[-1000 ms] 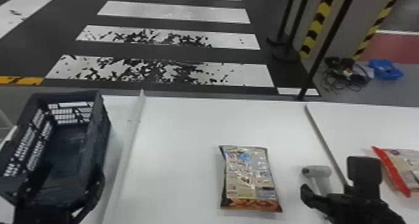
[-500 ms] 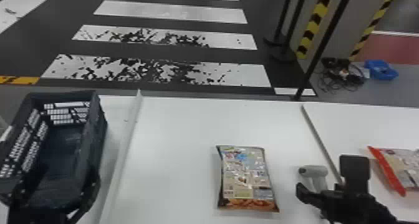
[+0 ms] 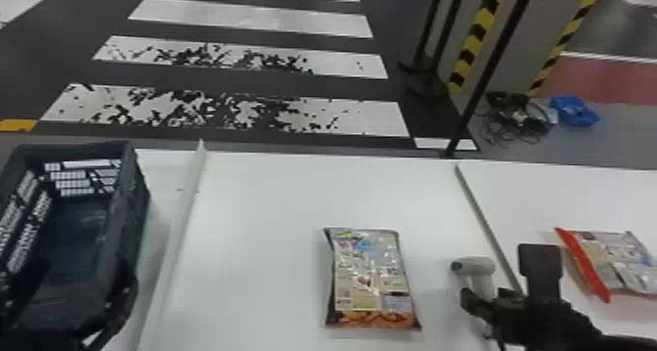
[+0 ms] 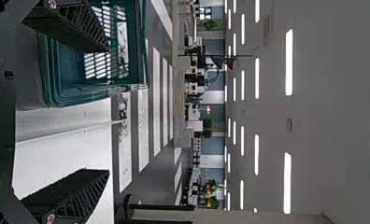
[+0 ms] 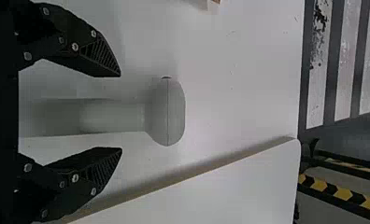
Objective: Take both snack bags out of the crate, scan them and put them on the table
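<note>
With twelve straight ahead of the robot, the nearer, right gripper (image 5: 121, 112) gapes astride the scanner (image 5: 113, 116), its handle running roughly twelve to six; one bag (image 3: 369, 272) lies at nine.

white crossing stripes (image 3: 254, 20) span the far floor, the nearer ones flecked black. at far right, dark poles (image 3: 452, 32) stand near yellow-and-black bands (image 3: 467, 56); tangled cables (image 3: 520, 122) lie beside a blue object (image 3: 574, 113). ceiling lights (image 4: 288, 63) glow overhead.

Black fingers (image 4: 73, 198) wide apart, one in front of the teal crate (image 4: 68, 95), white table (image 4: 47, 161) beyond.
</note>
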